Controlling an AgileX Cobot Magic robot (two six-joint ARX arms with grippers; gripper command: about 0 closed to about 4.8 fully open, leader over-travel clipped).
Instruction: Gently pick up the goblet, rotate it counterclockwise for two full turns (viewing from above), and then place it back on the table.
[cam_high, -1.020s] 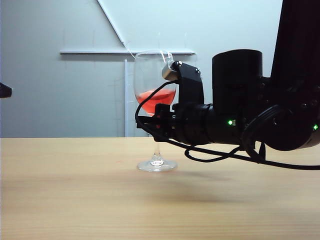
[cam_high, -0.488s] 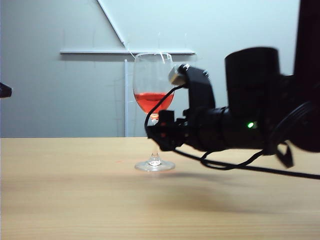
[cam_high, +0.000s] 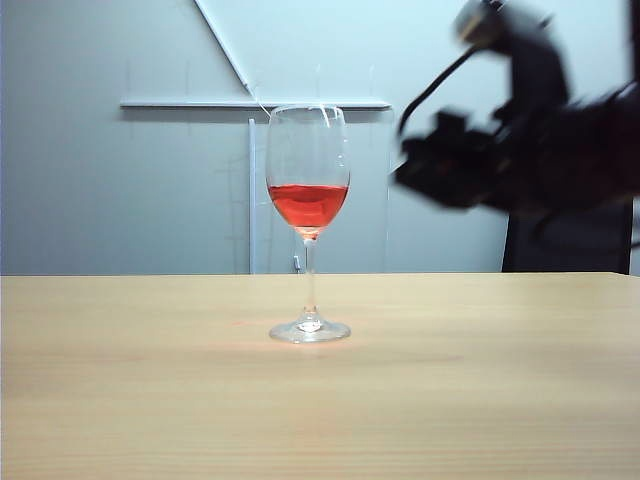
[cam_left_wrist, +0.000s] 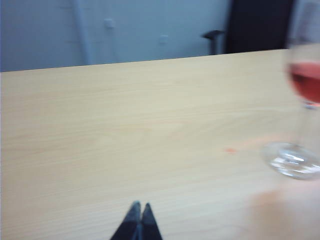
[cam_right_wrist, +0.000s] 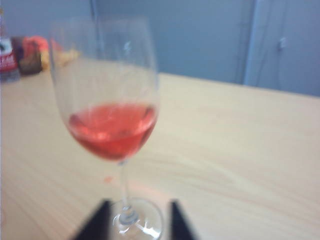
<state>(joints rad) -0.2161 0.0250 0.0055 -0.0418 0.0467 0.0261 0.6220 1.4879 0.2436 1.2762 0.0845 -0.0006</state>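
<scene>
A grey wall with a white rail and a slanting strip stood behind the table (cam_high: 150, 400), a wide tan wood-grain top. The goblet (cam_high: 308, 222) stood upright on its round foot near the middle of the table, closer to the far edge than the near one, with red liquid filling the lower part of its bowl. Nothing touched it.

The right gripper (cam_high: 425, 172) hung blurred in the air above the table, to the right of the goblet at about the height of its bowl and clear of the glass. In the right wrist view its two dark fingers (cam_right_wrist: 95, 222) stood apart, released, with the goblet's foot (cam_right_wrist: 135, 222) showing between them and nothing held.

The left gripper (cam_left_wrist: 139, 222) hovered well above bare table, well apart from the goblet (cam_left_wrist: 302, 110), its fingertips pressed together and empty.
</scene>
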